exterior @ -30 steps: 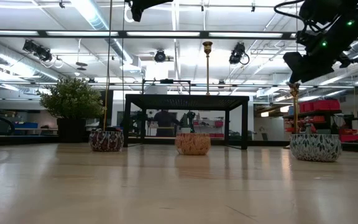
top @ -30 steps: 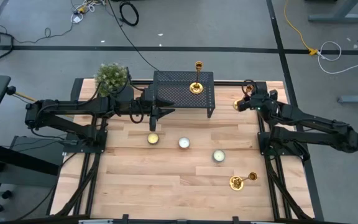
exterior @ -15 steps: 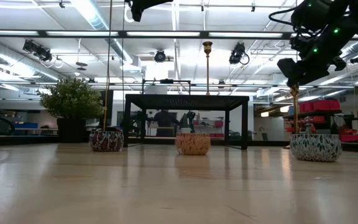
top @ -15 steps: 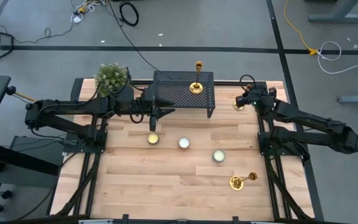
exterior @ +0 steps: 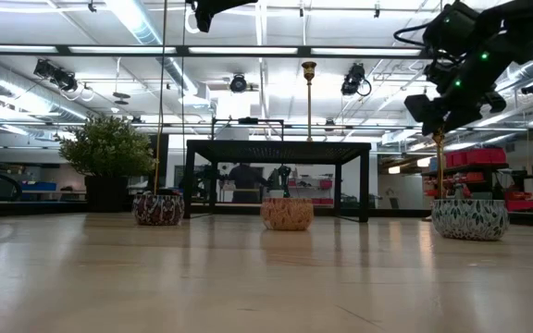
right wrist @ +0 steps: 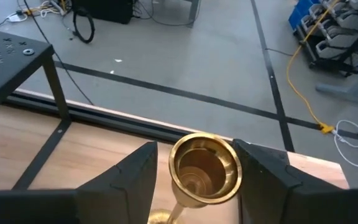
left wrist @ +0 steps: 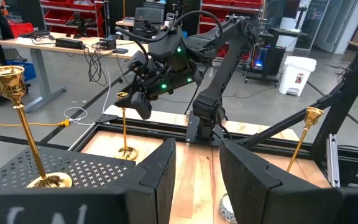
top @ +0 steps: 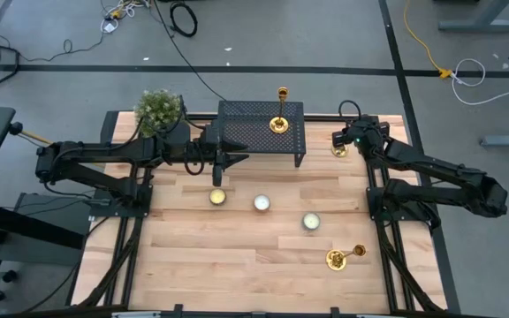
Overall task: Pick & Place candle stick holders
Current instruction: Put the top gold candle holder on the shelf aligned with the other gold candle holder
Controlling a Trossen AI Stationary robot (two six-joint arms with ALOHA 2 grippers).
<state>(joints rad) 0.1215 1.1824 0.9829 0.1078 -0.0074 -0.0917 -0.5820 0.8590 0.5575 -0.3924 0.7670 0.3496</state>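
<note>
One gold candle stick holder (top: 339, 150) stands upright on its base near the table's far right. My right gripper (right wrist: 196, 177) is open and slants down over it. Its fingers (right wrist: 132, 180) stand on either side of the holder's cup (right wrist: 205, 163), with a gap showing on one side. A second holder (top: 279, 122) stands on the black perforated stand (top: 246, 132). A third holder (top: 345, 256) stands upright near the front right. My left gripper (left wrist: 194, 177) is open and level by the stand's near left corner, with nothing between its fingers.
Three small candle jars (top: 217, 197), (top: 262, 203), (top: 311, 221) sit in a row mid-table. A potted plant (top: 159, 108) stands at the far left corner. Bare wood lies toward the near edge.
My right gripper has moved toward the table's far side and a little down, coming over the far right holder's cup; its fingers have stayed open. The holder has stayed where it was.
</note>
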